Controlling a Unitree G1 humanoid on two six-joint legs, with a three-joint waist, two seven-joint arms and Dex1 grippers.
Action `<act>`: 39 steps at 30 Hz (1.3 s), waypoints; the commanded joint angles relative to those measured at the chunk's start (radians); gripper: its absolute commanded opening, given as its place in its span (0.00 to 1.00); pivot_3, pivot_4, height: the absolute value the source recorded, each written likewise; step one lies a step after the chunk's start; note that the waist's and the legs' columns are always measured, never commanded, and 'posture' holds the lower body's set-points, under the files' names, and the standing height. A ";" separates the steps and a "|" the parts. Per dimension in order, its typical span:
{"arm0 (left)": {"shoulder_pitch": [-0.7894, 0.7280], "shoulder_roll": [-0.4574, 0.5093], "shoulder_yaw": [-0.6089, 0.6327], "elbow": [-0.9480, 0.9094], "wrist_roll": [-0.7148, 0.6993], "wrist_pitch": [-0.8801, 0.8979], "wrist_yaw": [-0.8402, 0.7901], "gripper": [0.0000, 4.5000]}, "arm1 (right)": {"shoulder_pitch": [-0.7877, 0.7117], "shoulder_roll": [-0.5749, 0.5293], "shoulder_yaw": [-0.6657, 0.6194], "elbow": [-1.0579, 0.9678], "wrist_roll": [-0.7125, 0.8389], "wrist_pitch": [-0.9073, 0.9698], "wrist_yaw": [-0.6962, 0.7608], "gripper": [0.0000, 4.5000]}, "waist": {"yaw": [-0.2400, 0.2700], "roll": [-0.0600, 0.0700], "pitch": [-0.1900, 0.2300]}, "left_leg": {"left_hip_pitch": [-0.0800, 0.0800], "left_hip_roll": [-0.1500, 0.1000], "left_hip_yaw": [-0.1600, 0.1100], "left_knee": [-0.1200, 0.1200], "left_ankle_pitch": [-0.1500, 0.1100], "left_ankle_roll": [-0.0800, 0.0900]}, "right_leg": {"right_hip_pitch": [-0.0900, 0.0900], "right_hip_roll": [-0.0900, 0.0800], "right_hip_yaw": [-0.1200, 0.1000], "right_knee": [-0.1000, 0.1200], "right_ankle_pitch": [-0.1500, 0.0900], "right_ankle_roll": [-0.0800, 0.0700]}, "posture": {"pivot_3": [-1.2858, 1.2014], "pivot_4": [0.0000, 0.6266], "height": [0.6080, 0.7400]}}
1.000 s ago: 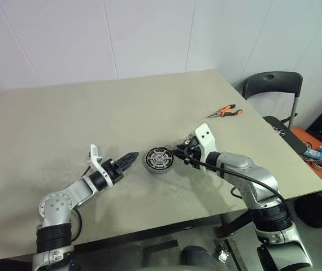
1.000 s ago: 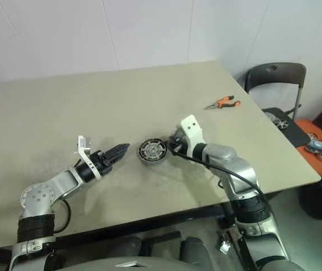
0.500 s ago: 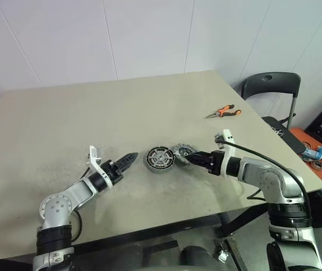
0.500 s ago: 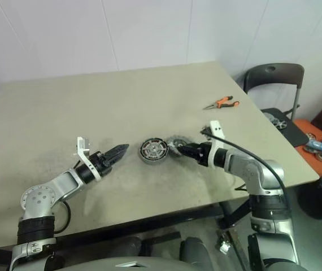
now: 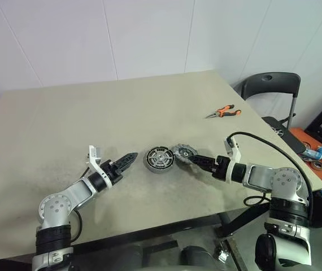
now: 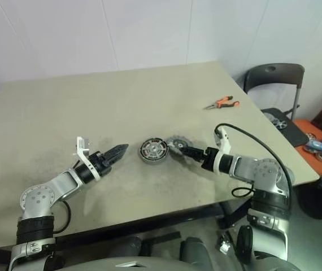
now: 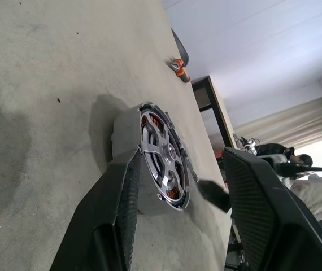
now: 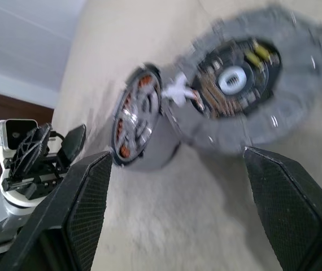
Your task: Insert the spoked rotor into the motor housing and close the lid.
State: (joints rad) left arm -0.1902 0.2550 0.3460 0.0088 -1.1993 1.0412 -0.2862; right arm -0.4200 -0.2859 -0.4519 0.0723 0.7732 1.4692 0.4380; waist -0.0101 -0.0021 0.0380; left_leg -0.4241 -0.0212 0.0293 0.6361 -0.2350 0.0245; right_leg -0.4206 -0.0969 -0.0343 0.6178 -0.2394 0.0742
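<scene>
The motor housing stands mid-table, with the spoked rotor seated in its open top over the copper windings. The lid rests on the table against the housing's right side, its inner face turned toward my right wrist camera. My right gripper is open just right of the lid, and its fingers are spread wide and hold nothing. My left gripper points at the housing from the left, a short gap away. It is open too, its fingers apart.
Orange-handled pliers lie at the table's far right. A black chair stands beyond the right corner. The table's right edge is close behind my right arm. Small items sit on an orange surface past that edge.
My right gripper has let go of the lid, opened wide, rolled its wrist and drawn back to the right. The lid now rests beside the housing. The left arm has not moved.
</scene>
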 commanded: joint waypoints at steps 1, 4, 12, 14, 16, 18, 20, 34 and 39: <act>-0.004 0.007 0.008 -0.034 -0.014 0.004 -0.004 0.54 | 0.004 0.011 -0.031 -0.020 0.020 0.001 -0.021 0.86 | 0.000 0.000 0.000 | 0.000 0.000 0.000 0.000 0.000 0.000 | 0.000 0.000 0.000 0.000 0.000 0.000 | 0.52 0.00 1.00; -0.002 0.004 0.007 -0.042 -0.018 0.007 0.003 0.54 | 0.018 0.021 -0.017 -0.010 -0.006 -0.042 -0.043 0.86 | -0.001 0.000 0.000 | 0.000 0.000 0.000 0.000 0.000 0.000 | 0.000 0.000 0.000 0.000 0.000 0.000 | 0.52 0.00 1.00; 0.001 -0.002 0.002 -0.054 -0.018 0.007 0.011 0.54 | 0.001 0.040 0.027 -0.001 -0.053 -0.172 -0.090 0.86 | -0.001 0.001 0.000 | 0.001 0.000 0.000 0.004 -0.001 -0.002 | 0.002 0.000 0.000 0.003 0.000 0.001 | 0.52 0.00 1.00; 0.002 -0.003 0.002 -0.055 -0.018 0.006 0.011 0.54 | 0.002 0.039 0.044 0.001 -0.058 -0.189 -0.089 0.86 | -0.001 0.001 0.000 | 0.001 0.000 0.000 0.006 -0.002 -0.002 | 0.003 0.000 0.000 0.003 0.001 0.001 | 0.52 0.00 1.00; 0.004 -0.006 0.000 -0.058 -0.017 0.005 0.012 0.54 | 0.004 0.044 0.053 0.004 -0.065 -0.208 -0.097 0.86 | -0.002 0.001 0.000 | 0.001 0.000 0.000 0.008 -0.002 -0.001 | 0.003 0.000 0.000 0.003 0.001 0.001 | 0.52 0.00 1.00; 0.006 -0.008 -0.001 -0.060 -0.018 0.005 0.013 0.54 | 0.006 0.051 0.059 0.002 -0.065 -0.219 -0.105 0.86 | -0.002 0.001 0.000 | 0.001 0.000 0.000 0.008 -0.002 -0.001 | 0.004 0.000 0.000 0.003 0.001 0.001 | 0.52 0.00 1.00; 0.006 -0.008 0.000 -0.061 -0.018 0.006 0.013 0.54 | 0.007 0.060 0.062 -0.003 -0.060 -0.224 -0.112 0.86 | -0.002 0.001 0.000 | 0.001 0.000 0.000 0.008 -0.002 -0.001 | 0.004 0.000 0.000 0.003 0.001 0.001 | 0.52 0.00 1.00; -0.003 -0.008 -0.002 -0.050 -0.014 0.006 0.010 0.54 | 0.012 0.084 0.156 -0.005 -0.124 -0.350 -0.144 0.50 | -0.003 0.001 0.000 | -0.001 0.000 0.000 0.008 -0.003 -0.001 | 0.002 0.000 0.000 0.003 0.001 0.001 | 0.52 0.00 1.00; -0.003 -0.009 -0.001 -0.048 -0.013 0.005 0.012 0.54 | 0.015 0.077 0.168 -0.012 -0.123 -0.356 -0.139 0.50 | -0.003 0.001 0.000 | -0.001 0.000 0.000 0.008 -0.003 -0.001 | 0.002 0.000 0.000 0.003 0.001 0.001 | 0.52 0.00 1.00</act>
State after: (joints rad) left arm -0.1730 0.2463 0.3455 -0.0198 -1.2003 1.0434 -0.2737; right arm -0.3966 -0.2092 -0.2898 0.0789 0.6468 1.1246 0.2955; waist -0.0130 -0.0011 0.0376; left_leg -0.4246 -0.0207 0.0289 0.6442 -0.2376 0.0239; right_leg -0.4187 -0.0967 -0.0343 0.6206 -0.2385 0.0753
